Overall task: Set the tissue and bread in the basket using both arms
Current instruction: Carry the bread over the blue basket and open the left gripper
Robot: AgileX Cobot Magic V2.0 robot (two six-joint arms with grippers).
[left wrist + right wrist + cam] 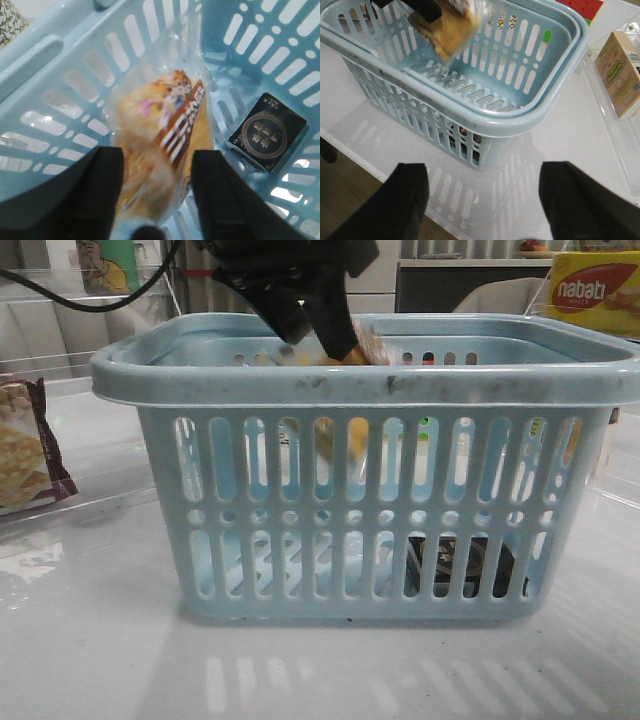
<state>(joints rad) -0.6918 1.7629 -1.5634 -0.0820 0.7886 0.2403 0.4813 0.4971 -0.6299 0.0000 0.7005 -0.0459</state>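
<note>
The light-blue basket (350,385) stands mid-table. My left gripper (335,335) hangs over its opening, jaws apart. The bread (160,130), a golden-brown bun in a clear wrapper with a dark label, is blurred between and below the fingers (95,195) inside the basket (50,65); it looks loose. It also shows in the right wrist view (452,30) and through the slots (355,430). The tissue (267,132), a flat black packet, lies on the basket floor (460,565). My right gripper (482,200) is open and empty over the table beside a basket corner (545,110).
A maroon-edged cracker packet (25,445) lies left of the basket. A yellow Nabati box (595,290) stands at the back right. A tan carton (620,75) lies in a clear tray beyond the basket. The table's front edge (365,165) runs close to my right gripper.
</note>
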